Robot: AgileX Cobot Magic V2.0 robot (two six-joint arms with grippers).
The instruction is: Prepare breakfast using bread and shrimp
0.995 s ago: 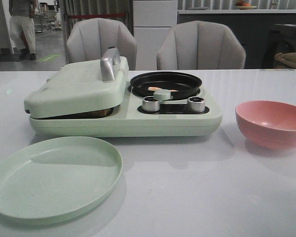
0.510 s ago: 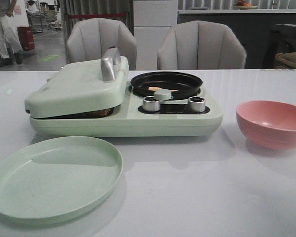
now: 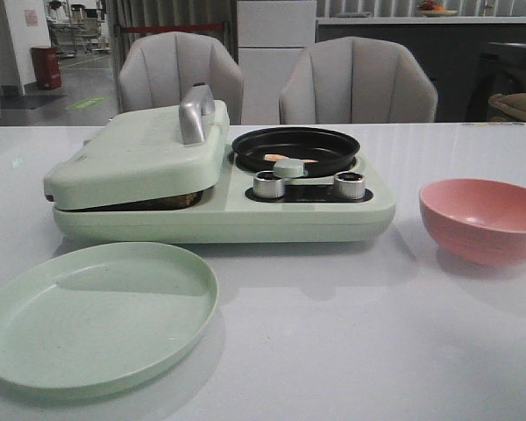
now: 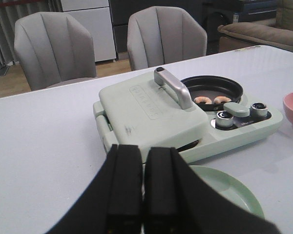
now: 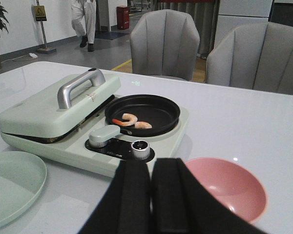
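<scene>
The empty pale green plate (image 3: 96, 316) lies nearest on the left of the counter (image 3: 351, 351). Behind it stands the green breakfast maker (image 3: 219, 189), its hinged lid (image 3: 140, 153) lowered on the left half, handle (image 3: 195, 112) upright on top. A dark brown edge shows in the gap under that lid; this is probably the bread (image 3: 171, 202), pressed inside, though too little is visible to be sure. To the right, in the maker's round black pan (image 3: 295, 149), lie the shrimp (image 5: 132, 121), two or three curled orange-pink pieces near the pan's middle. Two silver knobs (image 3: 309, 184) sit in front of the pan. Farthest right, well apart from the maker, stands an empty pink bowl (image 3: 486, 219).

My judgement is that the cooking stage is reached: bread and shrimp are both in the appliance, and what is left is to lift the lid and bring the food out to plate and bowl.

Neither arm shows in the front view. The left claw (image 4: 142, 185) hangs back above the plate's near side with its fingers pressed together on nothing. The right claw (image 5: 151, 195) hovers near the bowl, likewise closed and empty.

The counter is glossy white-grey and reflective. Beyond its far edge stand two grey padded chairs (image 3: 355, 83), with white cabinets behind them and an open hall on the far left.
</scene>
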